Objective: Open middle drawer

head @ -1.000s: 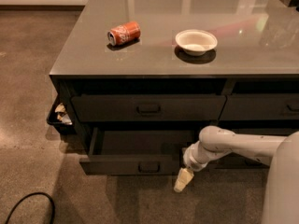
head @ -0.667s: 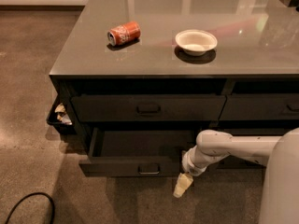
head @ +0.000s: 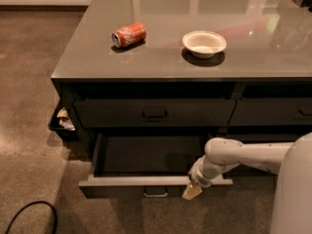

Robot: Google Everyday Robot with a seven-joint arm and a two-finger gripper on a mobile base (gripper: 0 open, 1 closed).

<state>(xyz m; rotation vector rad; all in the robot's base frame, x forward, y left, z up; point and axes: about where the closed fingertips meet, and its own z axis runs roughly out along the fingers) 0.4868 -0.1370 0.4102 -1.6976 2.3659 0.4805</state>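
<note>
The middle drawer [head: 146,181] is a wide dark drawer below the counter top, pulled well out toward me, and its dark inside shows. Its small loop handle [head: 155,193] sits at the centre of the front. My gripper [head: 192,191], with tan tips on a white arm that comes in from the right, is at the drawer's front edge. It is to the right of the handle, not on it. Above, a shut drawer [head: 155,113] of like width has its own loop handle. Whatever lies below the open drawer is hidden by it.
A grey counter top [head: 97,62] holds a red soda can [head: 129,34] lying on its side and a white bowl [head: 204,43]. Another shut drawer [head: 273,112] is at the right. A small bin with trash [head: 62,122] stands at the counter's left side. A black cable [head: 29,213] lies on the floor at lower left.
The middle drawer has slid further out toward me. My gripper has moved down and slightly forward with its front edge.
</note>
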